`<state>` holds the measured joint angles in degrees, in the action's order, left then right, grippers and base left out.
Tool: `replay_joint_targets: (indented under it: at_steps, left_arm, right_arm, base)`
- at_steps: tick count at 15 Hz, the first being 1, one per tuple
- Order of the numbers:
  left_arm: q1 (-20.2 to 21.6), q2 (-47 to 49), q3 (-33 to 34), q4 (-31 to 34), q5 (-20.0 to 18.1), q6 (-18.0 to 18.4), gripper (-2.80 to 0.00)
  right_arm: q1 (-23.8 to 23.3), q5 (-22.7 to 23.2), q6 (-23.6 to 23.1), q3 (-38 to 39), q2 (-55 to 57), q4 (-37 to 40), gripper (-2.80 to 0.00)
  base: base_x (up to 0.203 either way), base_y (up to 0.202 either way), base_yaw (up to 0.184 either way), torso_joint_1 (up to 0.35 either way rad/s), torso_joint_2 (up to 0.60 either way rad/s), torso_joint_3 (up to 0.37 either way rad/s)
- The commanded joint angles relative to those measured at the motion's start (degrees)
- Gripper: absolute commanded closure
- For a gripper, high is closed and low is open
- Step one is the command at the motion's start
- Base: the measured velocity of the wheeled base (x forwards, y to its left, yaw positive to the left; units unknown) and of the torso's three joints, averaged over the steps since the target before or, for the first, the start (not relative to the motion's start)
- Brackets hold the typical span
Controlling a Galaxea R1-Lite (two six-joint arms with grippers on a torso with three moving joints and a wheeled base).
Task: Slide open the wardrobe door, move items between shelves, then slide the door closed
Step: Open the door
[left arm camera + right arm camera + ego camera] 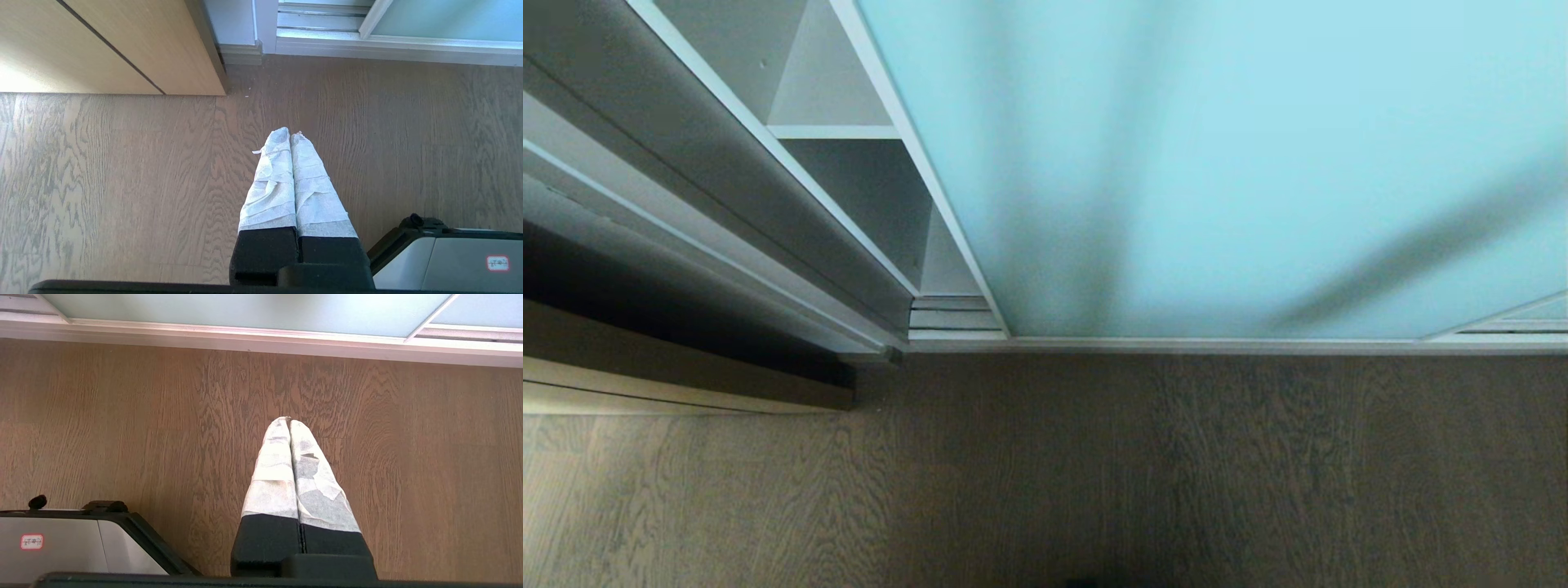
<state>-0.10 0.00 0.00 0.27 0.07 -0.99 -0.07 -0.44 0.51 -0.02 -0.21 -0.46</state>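
The sliding wardrobe door (1217, 163), frosted pale aqua glass in a thin white frame, fills the middle and right of the head view down to its floor track. To its left a narrow gap shows white shelves (833, 131) with nothing visible on them; the items are out of view. Neither arm appears in the head view. My left gripper (290, 134) hangs shut above the wooden floor, its tape-wrapped fingers pressed together and empty. My right gripper (289, 419) is likewise shut and empty over the floor, short of the door's bottom rail (261, 332).
A wooden cabinet side (122, 45) stands left of the wardrobe, set apart from its corner. A second door panel's corner (1519, 314) shows at the right. My base's grey cover (449, 261) sits beside the left gripper. Wood-grain floor (1045, 474) spreads before the wardrobe.
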Motion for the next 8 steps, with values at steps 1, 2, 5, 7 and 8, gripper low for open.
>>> replay_joint_targets:
  at_steps: [1, 2, 5, 7, 8]
  left_arm:
    - [0.01, 0.0, 0.09, 0.0, 0.01, 0.01, 0.0]
    - [0.01, 0.06, 0.09, 0.0, 0.01, -0.01, 0.0]
    - [0.01, 0.0, 0.09, 0.0, 0.01, -0.03, 0.0]
    - [0.01, 0.09, 0.09, 0.07, -0.07, 0.46, 0.0]
    - [0.01, 0.09, 0.09, 0.08, -0.07, 0.64, 0.0]
  right_arm:
    - [0.06, 0.0, 0.05, 0.08, 0.12, 0.11, 0.0]
    - [-0.01, -0.01, 0.01, 0.02, 0.12, 0.11, 0.0]
    - [0.07, 0.0, 0.01, 0.02, 0.12, 0.11, 0.0]
    - [0.02, -0.05, 0.07, 0.02, 0.12, 0.11, 0.0]
    - [0.01, 0.0, 0.01, 0.02, 0.12, 0.11, 0.0]
  base:
    - [0.0, 0.0, 0.0, 0.0, 0.0, 0.0]
    - [0.0, 0.0, 0.0, 0.0, 0.0, 0.0]
    - [0.0, 0.0, 0.0, 0.0, 0.0, 0.0]
    - [0.0, 0.0, 0.0, 0.0, 0.0, 0.0]
    - [0.0, 0.0, 0.0, 0.0, 0.0, 0.0]
